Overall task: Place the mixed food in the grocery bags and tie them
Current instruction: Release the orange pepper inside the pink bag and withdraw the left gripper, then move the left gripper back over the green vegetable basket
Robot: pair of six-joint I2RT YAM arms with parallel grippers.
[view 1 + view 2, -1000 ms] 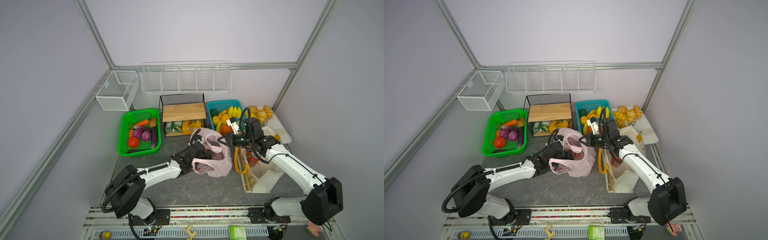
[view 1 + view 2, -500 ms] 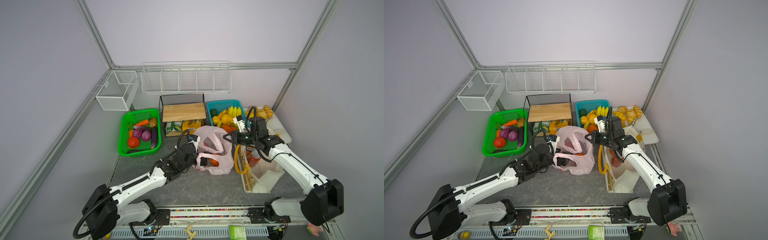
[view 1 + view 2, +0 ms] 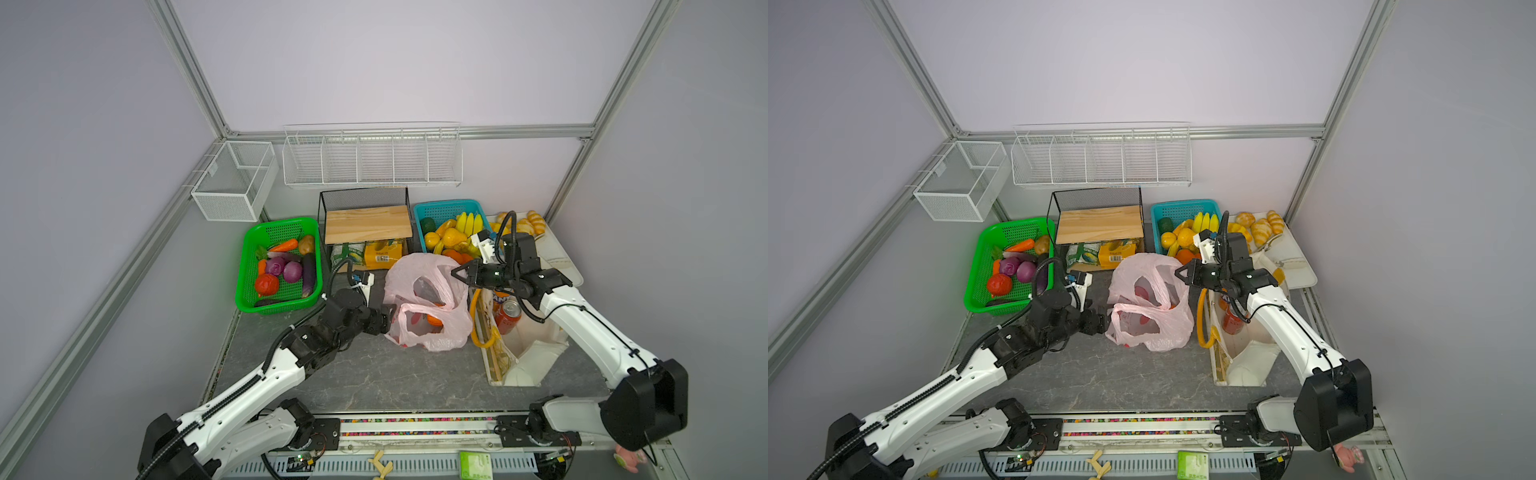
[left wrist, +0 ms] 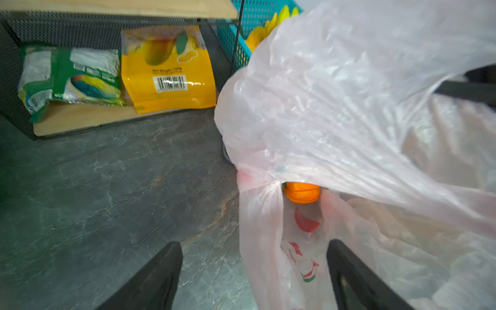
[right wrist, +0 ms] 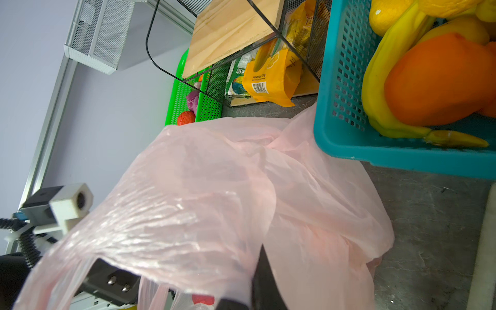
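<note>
The thin translucent pink plastic handle bag [image 3: 444, 332] sits mid-tabletop [image 3: 374, 378], an orange round toy vegetable [image 4: 302, 192] visible inside. The right jaws are clenched on the bag's far handle, holding it raised. The left jaws stand spread, empty just left of the bag, drawing back from it. Step in hand, by appearance: putting food into the bag. The next move calls for moving the left jaws away from the bag while the right jaws keep holding it.
</note>
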